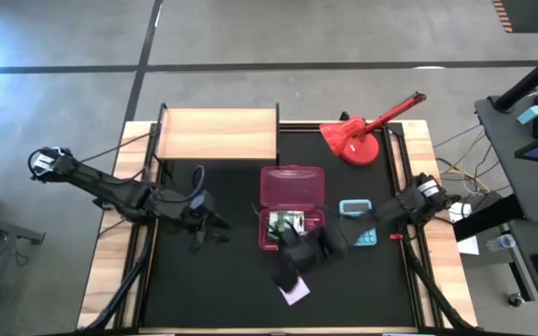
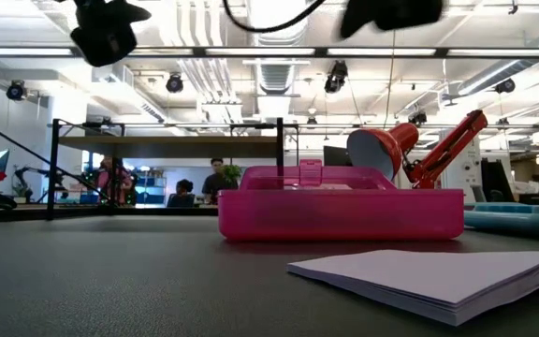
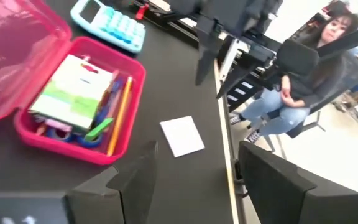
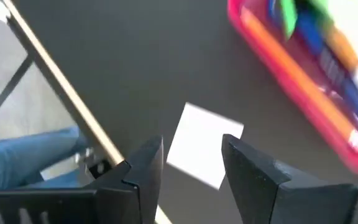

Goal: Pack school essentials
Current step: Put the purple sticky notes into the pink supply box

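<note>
The lilac sticky-note pad [image 1: 294, 291] lies flat on the black mat near the table's near edge, also seen in the low view [image 2: 438, 276]. My right gripper [image 4: 192, 142] hovers open above it; the pad [image 4: 201, 152] shows between its fingers. The open pink case [image 1: 292, 207] holds the green-and-white box [image 3: 76, 93], the orange pencil [image 3: 120, 115], pens and the blue-handled scissors [image 3: 73, 134]. My left gripper [image 3: 197, 152] waits open, left of the case [image 1: 215, 222]. The eraser is not in sight.
The light-blue calculator [image 1: 358, 224] lies right of the case, the red desk lamp [image 1: 358, 140] at the far right. A wooden shelf [image 1: 218, 133] stands at the far edge. A person [image 3: 303, 74] sits beyond the table's near edge. Bare mat surrounds the pad.
</note>
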`<action>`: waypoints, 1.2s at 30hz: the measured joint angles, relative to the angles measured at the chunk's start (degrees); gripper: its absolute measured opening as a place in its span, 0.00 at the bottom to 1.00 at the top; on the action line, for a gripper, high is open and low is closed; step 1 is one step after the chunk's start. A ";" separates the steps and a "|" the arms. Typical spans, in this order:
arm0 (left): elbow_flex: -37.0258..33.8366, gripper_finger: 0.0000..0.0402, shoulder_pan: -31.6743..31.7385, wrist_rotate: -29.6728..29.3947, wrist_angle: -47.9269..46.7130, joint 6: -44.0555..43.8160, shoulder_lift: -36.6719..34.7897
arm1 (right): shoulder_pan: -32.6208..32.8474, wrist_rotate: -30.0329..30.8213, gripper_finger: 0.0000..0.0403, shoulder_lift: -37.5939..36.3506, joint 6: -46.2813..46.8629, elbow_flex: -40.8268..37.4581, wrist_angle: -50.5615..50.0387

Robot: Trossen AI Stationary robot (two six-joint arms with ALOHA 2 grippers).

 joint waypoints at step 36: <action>20.30 0.52 -16.00 -14.47 25.82 -27.86 46.12 | 16.14 3.52 0.37 -11.81 24.43 -45.23 51.55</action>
